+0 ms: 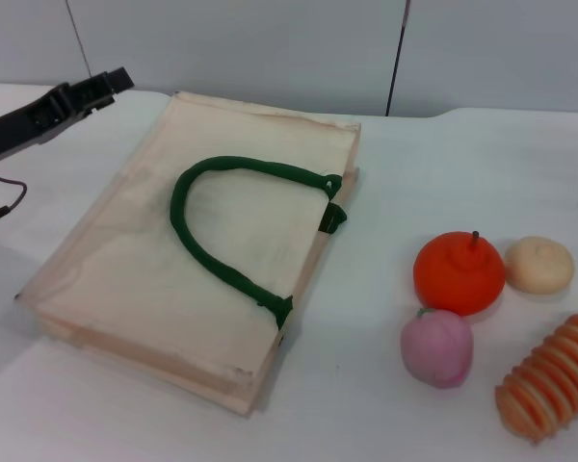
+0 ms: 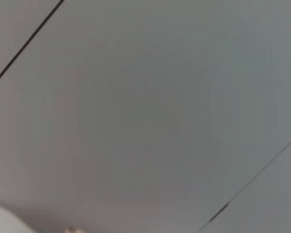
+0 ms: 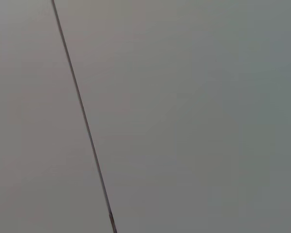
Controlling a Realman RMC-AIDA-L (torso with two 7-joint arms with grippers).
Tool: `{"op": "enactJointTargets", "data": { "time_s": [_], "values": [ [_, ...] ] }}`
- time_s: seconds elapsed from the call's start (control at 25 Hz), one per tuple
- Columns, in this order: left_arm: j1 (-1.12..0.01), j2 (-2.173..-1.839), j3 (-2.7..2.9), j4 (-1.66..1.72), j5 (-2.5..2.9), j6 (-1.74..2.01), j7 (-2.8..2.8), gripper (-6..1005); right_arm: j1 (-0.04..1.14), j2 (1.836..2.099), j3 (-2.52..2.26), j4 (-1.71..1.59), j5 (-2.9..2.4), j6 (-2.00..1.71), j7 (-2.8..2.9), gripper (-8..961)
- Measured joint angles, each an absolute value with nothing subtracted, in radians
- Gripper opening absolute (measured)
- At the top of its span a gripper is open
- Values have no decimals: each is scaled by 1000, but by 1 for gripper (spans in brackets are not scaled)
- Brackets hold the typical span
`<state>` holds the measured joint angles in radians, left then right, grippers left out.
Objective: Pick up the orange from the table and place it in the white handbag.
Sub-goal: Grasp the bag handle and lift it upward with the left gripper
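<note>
The left gripper (image 1: pixel 111 82), jaw state unclear, hovers off the white handbag (image 1: pixel 125 260); whichever arm reaches should descend squarely around the orange (image 1: pixel 459 273), avoiding the touching pink fruit (image 1: pixel 436 348).

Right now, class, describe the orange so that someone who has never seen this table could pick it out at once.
On the white table, look right of the flat cream handbag to a cluster of four toys. The orange is the round, glossy bright one with a dark stem, left of the beige ball and behind the pink fruit.

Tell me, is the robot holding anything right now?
Nothing. The orange sits untouched on the table; the left gripper hangs beyond the white handbag.
</note>
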<state>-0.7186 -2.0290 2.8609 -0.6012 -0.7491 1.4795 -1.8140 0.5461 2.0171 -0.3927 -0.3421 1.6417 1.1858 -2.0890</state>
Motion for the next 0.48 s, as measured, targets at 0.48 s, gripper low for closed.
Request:
{"op": "enactJointTargets", "data": {
  "time_s": [0.48],
  "values": [
    [-828,-2028,2862,-754,-421,1461,-2054,556,546,2017,-392,-342,1648,1184,-2092,576]
  ]
}}
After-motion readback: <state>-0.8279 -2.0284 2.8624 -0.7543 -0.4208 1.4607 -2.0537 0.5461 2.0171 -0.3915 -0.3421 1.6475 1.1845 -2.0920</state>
